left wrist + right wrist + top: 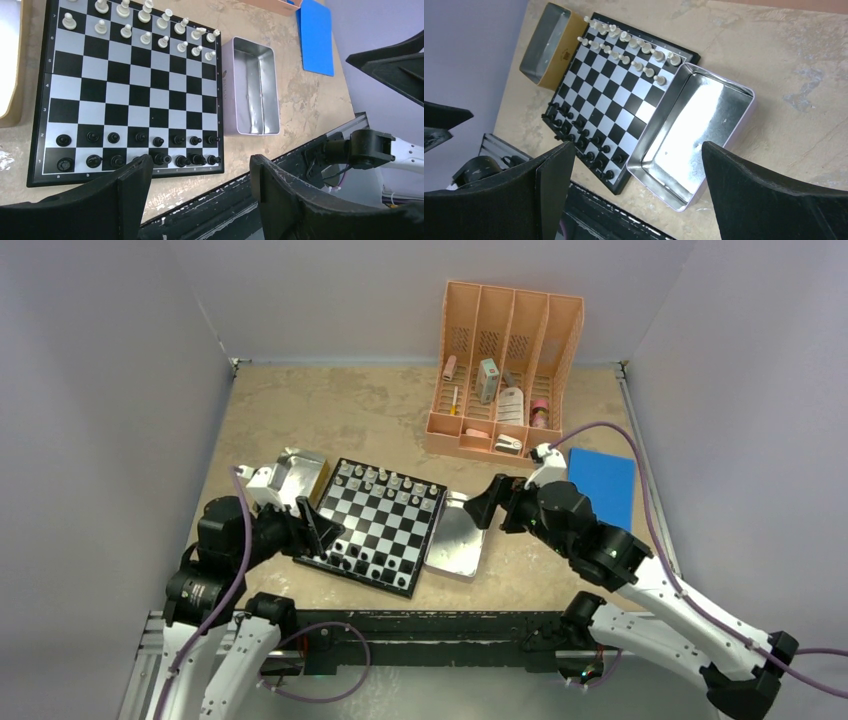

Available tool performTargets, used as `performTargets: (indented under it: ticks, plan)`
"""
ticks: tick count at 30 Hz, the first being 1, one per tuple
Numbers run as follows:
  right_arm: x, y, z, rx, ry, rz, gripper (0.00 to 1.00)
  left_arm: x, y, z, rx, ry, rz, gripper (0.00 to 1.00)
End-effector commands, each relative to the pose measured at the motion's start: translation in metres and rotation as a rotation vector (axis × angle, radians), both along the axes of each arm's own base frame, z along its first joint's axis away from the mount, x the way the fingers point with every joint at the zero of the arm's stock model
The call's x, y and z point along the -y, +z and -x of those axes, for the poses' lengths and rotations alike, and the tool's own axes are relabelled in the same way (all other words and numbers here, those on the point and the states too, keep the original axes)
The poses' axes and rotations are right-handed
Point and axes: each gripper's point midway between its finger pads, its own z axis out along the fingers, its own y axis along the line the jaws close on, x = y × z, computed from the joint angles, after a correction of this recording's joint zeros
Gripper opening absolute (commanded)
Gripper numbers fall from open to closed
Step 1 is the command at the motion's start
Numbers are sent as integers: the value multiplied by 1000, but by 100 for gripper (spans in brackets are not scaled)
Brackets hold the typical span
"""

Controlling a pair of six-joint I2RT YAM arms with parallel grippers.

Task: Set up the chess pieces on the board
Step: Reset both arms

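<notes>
The left gripper is seen with its fingers spread wide and nothing clamped between them. It is held high over the left part of the board. The right gripper is also seen with its jaws wide apart and nothing gripped, and it is poised above the silver tray.

The board is laid flat on the bench, at centre left of the top view. The black chess pieces are lined up in the two rows at the bottom of the left wrist view. The white chess pieces are stood in the rows at the top; whether all of them are upright cannot be told.

The tray is set just beside the board's right edge in the top view. A gold-sided tin is placed against the board's upper left corner. A blue pad is laid at the right of the top view. An orange file rack holding small items is stood at the upper centre right.
</notes>
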Motion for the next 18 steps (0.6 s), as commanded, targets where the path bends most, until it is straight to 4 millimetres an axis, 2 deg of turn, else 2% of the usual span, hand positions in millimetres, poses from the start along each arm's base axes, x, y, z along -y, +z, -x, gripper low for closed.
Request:
performTargets:
  ticks: [1, 4, 6, 18]
  plan:
    - [12, 33, 5, 81, -20, -67, 99, 4, 7, -4, 3, -12, 14, 71]
    - [18, 53, 7, 148, -15, -85, 99, 8, 6, -6, -9, -47, 12, 72]
    - [18, 58, 7, 173, -8, -90, 99, 9, 7, -8, -6, -55, 7, 72]
    - [8, 43, 2, 166, 30, -41, 99, 15, 12, -10, 38, -75, 47, 74]
